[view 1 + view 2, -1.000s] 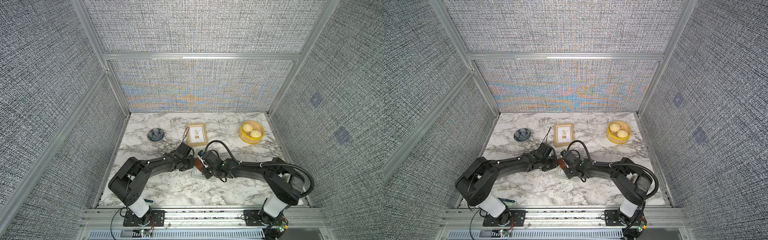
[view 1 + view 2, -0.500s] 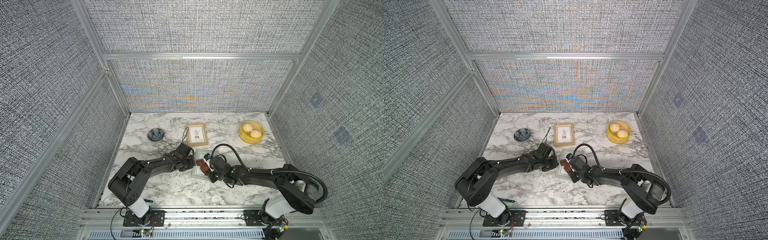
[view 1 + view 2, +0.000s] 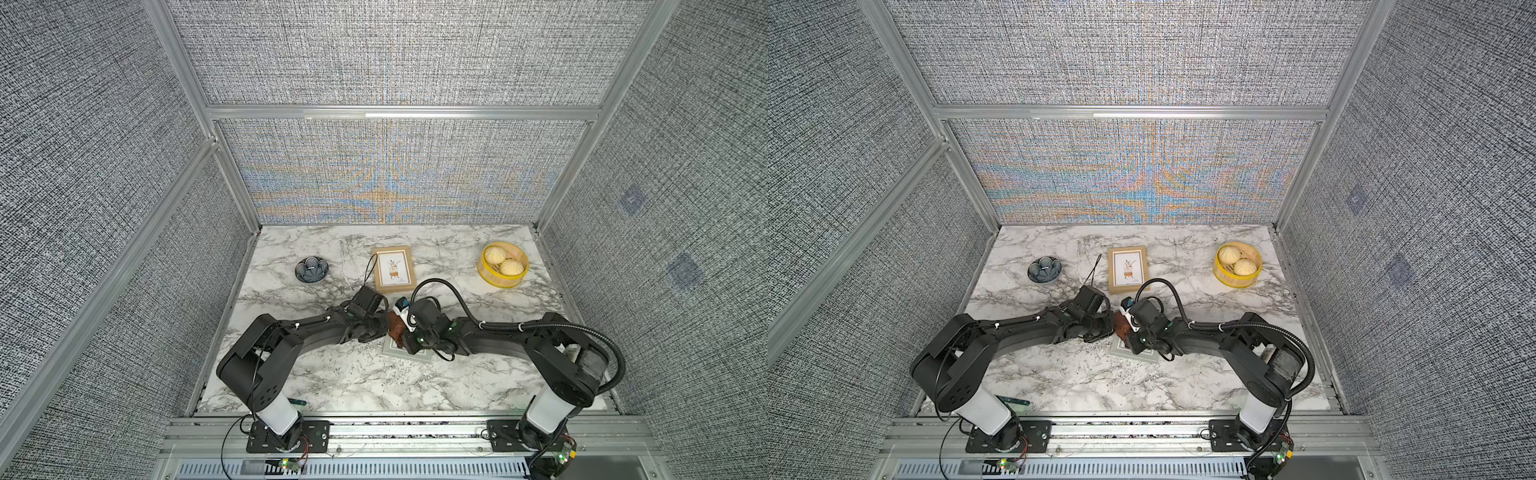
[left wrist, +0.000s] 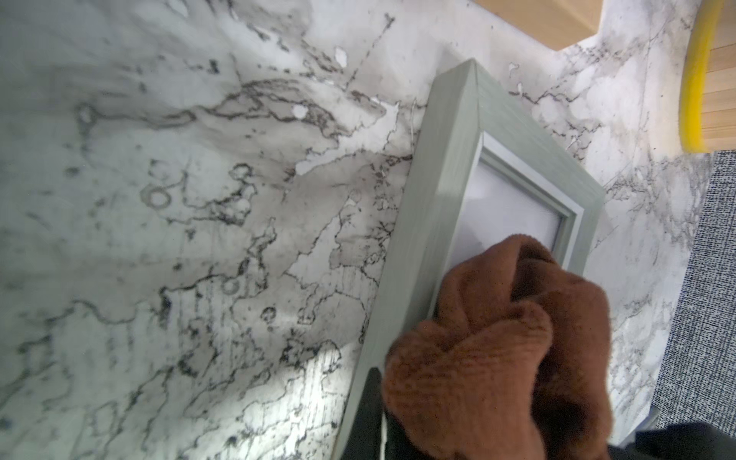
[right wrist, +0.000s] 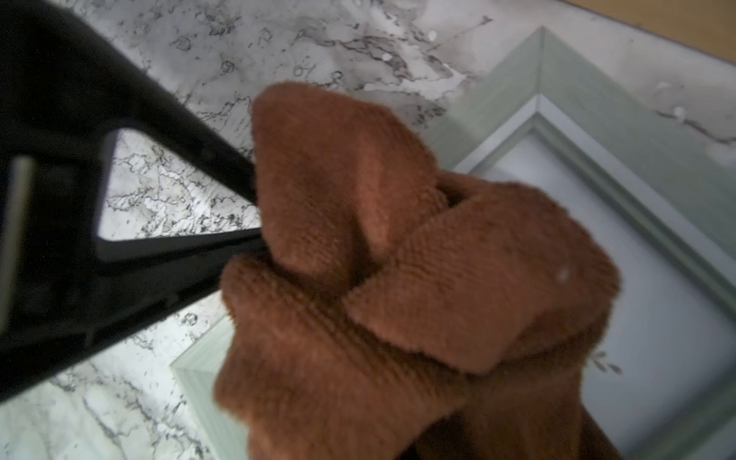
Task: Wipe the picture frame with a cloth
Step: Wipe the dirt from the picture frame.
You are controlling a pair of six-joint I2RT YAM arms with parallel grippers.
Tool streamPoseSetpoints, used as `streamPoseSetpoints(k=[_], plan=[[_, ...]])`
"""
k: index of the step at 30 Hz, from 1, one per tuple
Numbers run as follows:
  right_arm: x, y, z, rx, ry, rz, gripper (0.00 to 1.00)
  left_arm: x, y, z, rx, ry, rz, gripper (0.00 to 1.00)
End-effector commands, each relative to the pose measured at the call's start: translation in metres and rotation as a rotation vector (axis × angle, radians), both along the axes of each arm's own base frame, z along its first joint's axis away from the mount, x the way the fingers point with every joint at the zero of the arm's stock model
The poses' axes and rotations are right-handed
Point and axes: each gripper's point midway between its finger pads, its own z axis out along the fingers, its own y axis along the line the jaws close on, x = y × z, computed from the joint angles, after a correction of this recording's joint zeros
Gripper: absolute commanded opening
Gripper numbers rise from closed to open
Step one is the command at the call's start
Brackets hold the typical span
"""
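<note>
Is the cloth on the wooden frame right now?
No, the cloth is bunched on the grey-green frame; the wooden frame lies uncovered farther back.

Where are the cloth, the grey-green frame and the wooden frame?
cloth point(image 4: 478, 358): left wrist view, bunched middle.
grey-green frame point(image 4: 438, 191): left wrist view, bare side rail.
wooden frame point(image 3: 394, 269): in a top view, printed picture.

cloth point(image 3: 397, 330) on near frame point(image 3: 399, 355) | far frame point(image 3: 394, 268) behind | bowl point(image 3: 311, 270) left-rear | basket point(image 3: 498, 282) right-rear
</note>
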Motion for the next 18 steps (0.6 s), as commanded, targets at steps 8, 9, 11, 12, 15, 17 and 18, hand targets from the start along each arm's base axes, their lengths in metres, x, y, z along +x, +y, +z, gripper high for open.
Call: streamPoseSetpoints(k=[8,9,11,12,15,17,18], plan=[[0.053,-0.082,0.074,-0.060,-0.134,-0.322,0.00,-0.057,0.070,-0.044,0.330,0.235,0.002,0.00],[0.054,-0.088,0.073,-0.083,-0.137,-0.337,0.00,-0.057,0.070,-0.044,0.328,0.233,0.002,0.00],[0.056,-0.095,0.064,-0.146,-0.132,-0.346,0.00,-0.056,0.069,-0.043,0.328,0.232,-0.002,0.00],[0.056,-0.094,0.058,-0.164,-0.120,-0.334,0.00,-0.056,0.068,-0.043,0.326,0.231,-0.003,0.00],[0.049,-0.072,0.036,-0.147,-0.032,-0.226,0.00,-0.056,0.069,-0.043,0.327,0.230,-0.004,0.00],[0.045,-0.056,0.023,-0.131,0.030,-0.172,0.00,-0.056,0.069,-0.043,0.329,0.233,-0.004,0.00],[0.042,-0.051,0.015,-0.133,0.052,-0.154,0.00,-0.056,0.069,-0.044,0.328,0.232,-0.004,0.00]])
